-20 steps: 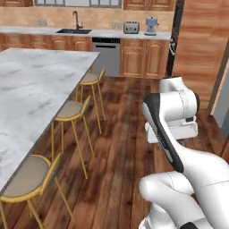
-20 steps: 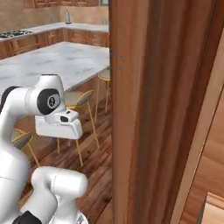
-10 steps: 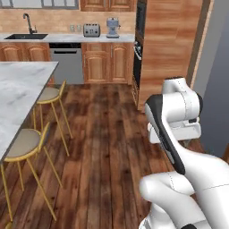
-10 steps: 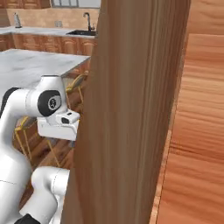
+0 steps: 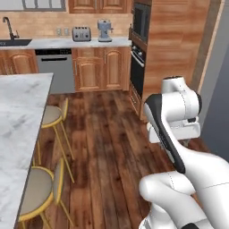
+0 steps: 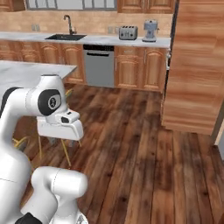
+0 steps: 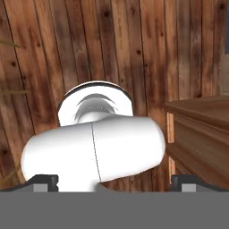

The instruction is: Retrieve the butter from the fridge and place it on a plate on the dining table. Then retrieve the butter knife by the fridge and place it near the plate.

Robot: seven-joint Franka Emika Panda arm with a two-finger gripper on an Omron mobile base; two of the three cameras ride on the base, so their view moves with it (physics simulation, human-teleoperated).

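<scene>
marble, white-grey and veined, fills the left edge of the left base view: this is the dining table (image 5: 20,125), with gold-legged round stools (image 5: 51,117) tucked along its near side. its far corner also shows at the left of the right base view (image 6: 39,70). dark wooden floorboards (image 5: 105,147) run from the table to the back wall, where wooden cabinets carry a pale table top with a sink (image 6: 65,36), a toaster (image 5: 81,33) and a small coffee machine (image 5: 104,30). a grey dishwasher (image 6: 98,65) sits under that top. right of it a tall wooden unit (image 5: 176,49) holds a dark built-in oven (image 5: 137,53).

the arm is folded close over its own base, with the hand pointing down. in the hand view the end effector (image 7: 114,182) has its two dark fingertips (image 7: 44,181) standing far apart at the bottom corners, fully spread, with nothing held between them, only the robot's own white arm and floorboards below. a wooden cabinet corner (image 7: 199,129) shows at the right of that view.

the butter, the plate, the butter knife and the fridge cannot be made out.
</scene>
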